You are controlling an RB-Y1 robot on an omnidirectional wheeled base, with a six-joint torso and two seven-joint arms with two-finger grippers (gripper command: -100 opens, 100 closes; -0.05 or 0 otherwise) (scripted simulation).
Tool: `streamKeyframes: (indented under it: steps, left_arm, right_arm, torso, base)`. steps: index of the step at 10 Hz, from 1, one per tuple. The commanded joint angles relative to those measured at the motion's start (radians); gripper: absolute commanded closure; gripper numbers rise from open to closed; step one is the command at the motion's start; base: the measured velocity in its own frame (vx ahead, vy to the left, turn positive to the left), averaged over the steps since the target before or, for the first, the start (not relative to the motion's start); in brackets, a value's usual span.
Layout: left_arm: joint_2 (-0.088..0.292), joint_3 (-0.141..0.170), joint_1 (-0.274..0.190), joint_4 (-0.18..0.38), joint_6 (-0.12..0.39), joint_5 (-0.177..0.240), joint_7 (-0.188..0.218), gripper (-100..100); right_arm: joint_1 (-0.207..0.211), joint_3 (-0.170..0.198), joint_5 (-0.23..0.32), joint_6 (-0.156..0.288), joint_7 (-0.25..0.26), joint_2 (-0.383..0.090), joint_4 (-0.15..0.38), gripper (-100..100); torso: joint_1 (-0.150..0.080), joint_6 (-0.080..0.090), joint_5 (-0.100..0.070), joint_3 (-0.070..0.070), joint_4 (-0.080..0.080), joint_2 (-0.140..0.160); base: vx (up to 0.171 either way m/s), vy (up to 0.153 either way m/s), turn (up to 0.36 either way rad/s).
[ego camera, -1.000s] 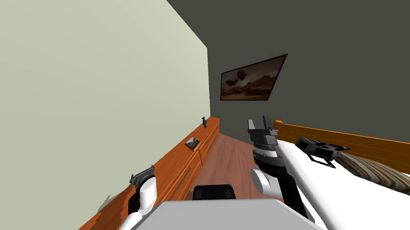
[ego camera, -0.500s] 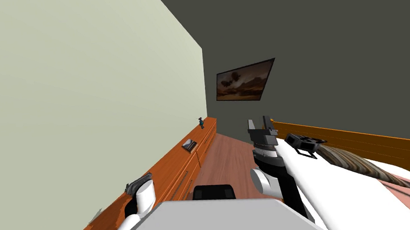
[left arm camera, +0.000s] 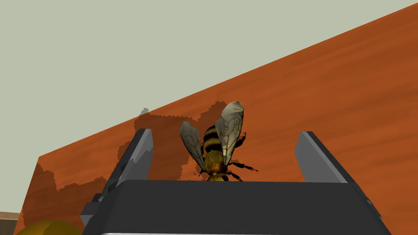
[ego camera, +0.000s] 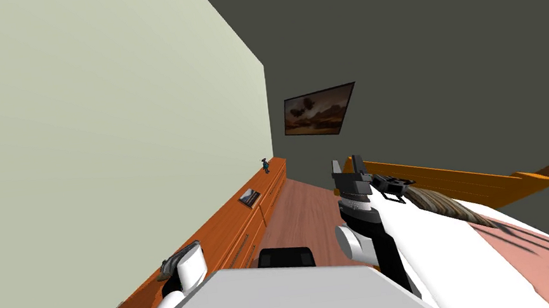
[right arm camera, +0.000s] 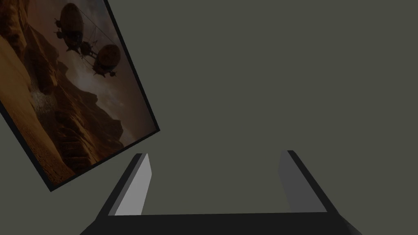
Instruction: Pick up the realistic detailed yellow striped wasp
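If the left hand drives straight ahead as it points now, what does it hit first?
Most likely the yellow-and-black striped wasp, standing between the open fingers of the left hand on the orange wooden dresser top. Depth is unclear; if the hand misses it, the wood comes next.

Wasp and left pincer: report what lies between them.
Nothing. In the left wrist view the wasp stands on the orange wooden top inside the open left pincer, with bare wood on either side.
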Motion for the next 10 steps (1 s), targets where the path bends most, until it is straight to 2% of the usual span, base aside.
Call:
streamKeyframes:
  steps: [1, 2, 3, 5, 6, 7, 9, 10]
  left_arm:
    - [0.005, 0.001, -0.004, 0.021, 0.004, 0.050, 0.004, -100]
    - [0.005, 0.001, -0.004, 0.021, 0.004, 0.060, 0.004, -100]
    - [0.015, 0.006, -0.005, 0.071, -0.008, 0.099, -0.018, -100]
    - [0.015, 0.006, -0.005, 0.071, -0.008, 0.155, -0.018, -100]
    - [0.015, 0.006, -0.005, 0.071, -0.008, 0.165, -0.018, -100]
    - [0.025, 0.012, -0.004, 0.119, -0.019, 0.206, -0.040, -100]
    - [0.025, 0.012, -0.004, 0.119, -0.019, 0.266, -0.040, -100]
    - [0.036, 0.018, -0.002, 0.166, -0.030, 0.293, -0.061, -100]
  right_arm:
    - [0.000, 0.000, 0.000, 0.000, 0.000, 0.000, 0.000, 0]
    - [0.000, 0.000, 0.000, 0.000, 0.000, 0.000, 0.000, 0]
    - [0.000, 0.000, 0.000, 0.000, 0.000, 0.000, 0.000, 0]
    - [0.000, 0.000, 0.000, 0.000, 0.000, 0.000, 0.000, 0]
    - [0.000, 0.000, 0.000, 0.000, 0.000, 0.000, 0.000, 0]
    - [0.000, 0.000, 0.000, 0.000, 0.000, 0.000, 0.000, 0]
    - [0.000, 0.000, 0.000, 0.000, 0.000, 0.000, 0.000, 0]
    - [0.000, 0.000, 0.000, 0.000, 0.000, 0.000, 0.000, 0]
  torso:
    - [0.000, 0.000, 0.000, 0.000, 0.000, 0.000]
    - [0.000, 0.000, 0.000, 0.000, 0.000, 0.000]
    - [-0.001, 0.000, 0.000, 0.001, 0.000, 0.001]
    - [0.000, 0.000, 0.000, 0.000, 0.000, 0.000]
    - [0.000, 0.000, 0.000, 0.000, 0.000, 0.000]
    - [-0.001, 0.000, 0.000, 0.001, 0.000, 0.001]
    - [0.001, 0.000, 0.000, 0.000, 0.000, 0.000]
    - [0.000, 0.000, 0.000, 0.000, 0.000, 0.000]
  base:
    - [0.017, 0.009, 0.025]
    - [0.005, -0.002, 0.026]
    - [0.025, -0.001, -0.296]
    - [0.025, 0.015, -0.069]
    - [0.005, 0.004, 0.013]
    - [0.022, 0.011, -0.281]
    - [0.027, 0.018, -0.074]
    - [0.035, 0.014, -0.250]
